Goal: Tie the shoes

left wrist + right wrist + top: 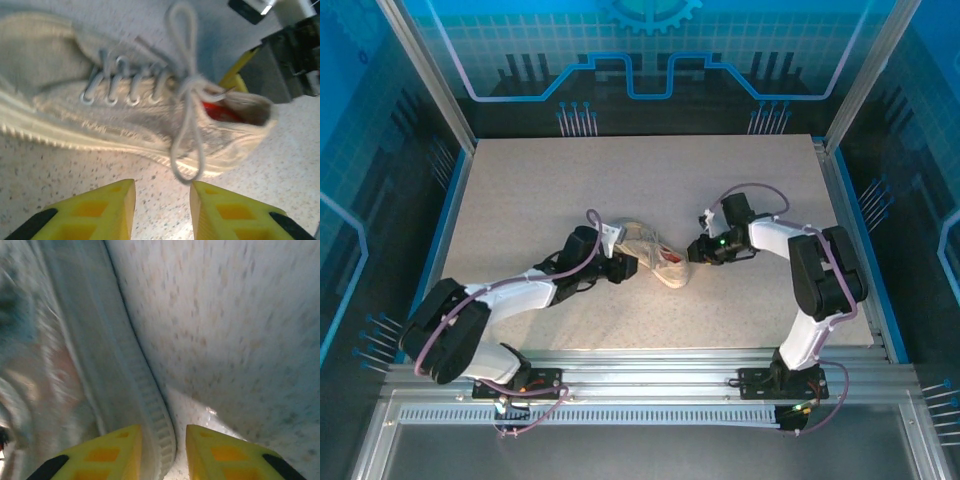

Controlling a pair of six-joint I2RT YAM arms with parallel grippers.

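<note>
Yellow fingers [100, 212] of the left gripper [162, 186] are standing apart and empty at bottom centre, just under a lace loop [187, 150] dangling from the sneaker [125, 110], seemingly keeping clear of the bow [192, 85]. At the right wrist, the right gripper [163, 429], also parted, is straddling the blurred sole rim [150, 405], not visibly pinching it. From above, both are flanking the sneaker at the middle of the table [570, 180].
</note>
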